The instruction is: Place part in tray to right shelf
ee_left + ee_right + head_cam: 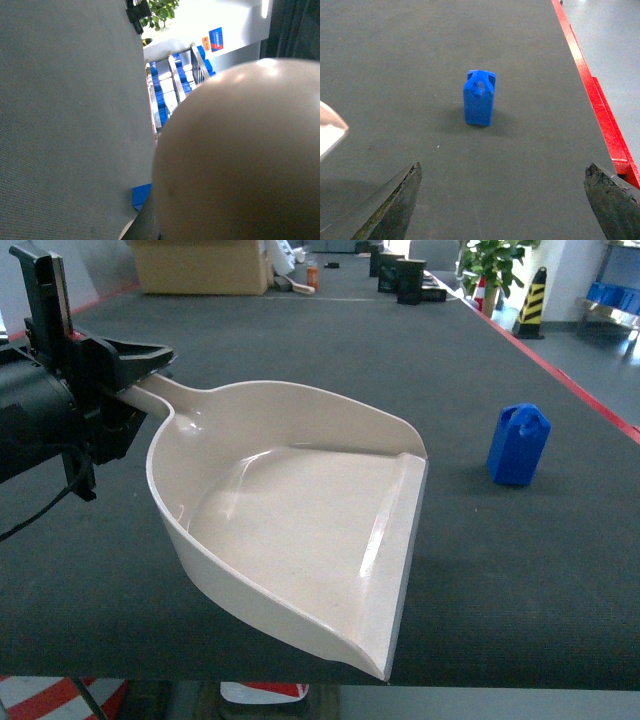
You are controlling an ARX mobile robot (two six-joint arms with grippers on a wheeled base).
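Right wrist view shows the right claw [507, 200] wide open, empty, before the upright part [479, 98] — it should descend centred, while the left claw [140, 365] grips the tray [290, 530] handle.

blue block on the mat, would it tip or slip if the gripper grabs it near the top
The blue block stands upright and is taller than its base, so a sideways nudge near the top could tip it. It looks like stiff moulded plastic, probably light for its size. Its top narrows and is rounded, so a high grip may slide; the flat lower sides look safer.
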